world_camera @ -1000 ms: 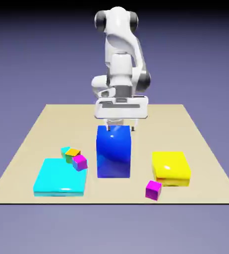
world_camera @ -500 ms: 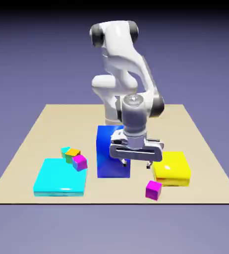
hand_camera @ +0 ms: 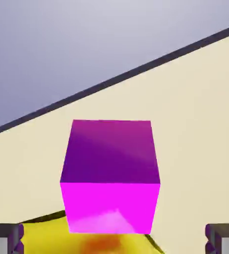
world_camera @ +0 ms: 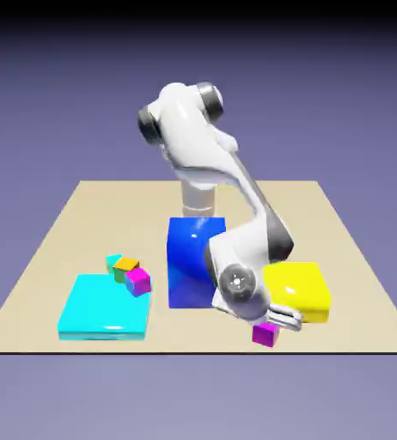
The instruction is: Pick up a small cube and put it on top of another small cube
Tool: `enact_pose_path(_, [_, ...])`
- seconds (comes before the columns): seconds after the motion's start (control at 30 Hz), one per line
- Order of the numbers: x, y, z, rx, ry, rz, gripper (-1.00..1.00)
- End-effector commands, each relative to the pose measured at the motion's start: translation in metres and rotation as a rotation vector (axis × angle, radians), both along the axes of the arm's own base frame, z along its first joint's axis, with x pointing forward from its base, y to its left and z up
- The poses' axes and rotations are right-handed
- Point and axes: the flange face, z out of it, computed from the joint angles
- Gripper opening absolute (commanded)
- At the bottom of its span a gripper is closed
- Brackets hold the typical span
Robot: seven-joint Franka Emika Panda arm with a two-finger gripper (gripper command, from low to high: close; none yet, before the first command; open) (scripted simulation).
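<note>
Gripper [hand_camera: 114, 238] spread wide and empty around the near magenta cube [hand_camera: 110, 176] on the table [world_camera: 56, 241] just beside the yellow block [world_camera: 298, 290]; risk of clipping that block or nudging the cube askew on closing.

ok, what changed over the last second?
The arm swung from behind the blue block forward and down; the gripper now sits open just above the magenta cube by the yellow block. Nothing grasped. All blocks, including the second magenta cube, stayed put.
</note>
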Motion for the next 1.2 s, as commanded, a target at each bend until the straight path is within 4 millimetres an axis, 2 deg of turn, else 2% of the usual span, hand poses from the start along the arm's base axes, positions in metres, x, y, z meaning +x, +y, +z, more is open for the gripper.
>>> enact_pose_path(0.0, [-0.008,0.005,-0.017,0.000,0.000,0.000,0.00])
enact_pose_path(0.07, [-0.026,0.013,-0.050,0.000,0.000,0.000,0.00])
enact_pose_path(0.1, [-0.030,0.015,-0.057,0.000,0.000,0.000,0.00])
enact_pose_path(0.13, [-0.030,0.015,-0.057,0.000,0.000,0.000,-1.00])
enact_pose_path(0.17, [-0.030,0.015,-0.057,0.000,0.000,0.000,-1.00])
enact_pose_path(0.27, [-0.003,0.002,-0.007,0.000,0.000,0.000,-1.00])
enact_pose_path(0.3, [0.000,-0.016,0.003,-0.003,-0.001,-0.009,-1.00])
enact_pose_path(0.4, [-0.011,-0.101,0.022,-0.017,-0.004,-0.060,-1.00])
enact_pose_path(0.53, [-0.044,-0.208,0.049,-0.027,-0.002,-0.143,-1.00])
enact_pose_path(0.7, [-0.116,-0.325,0.082,-0.022,0.004,-0.267,-1.00])
enact_pose_path(0.83, [-0.192,-0.397,0.108,-0.002,0.002,-0.382,-1.00])
enact_pose_path(0.87, [-0.201,-0.404,0.111,0.001,0.001,-0.396,-1.00])
enact_pose_path(0.9, [-0.201,-0.404,0.111,0.001,0.001,-0.396,-1.00])
enact_pose_path(1.17, [-0.215,-0.393,0.070,-0.003,0.041,-0.395,-1.00])
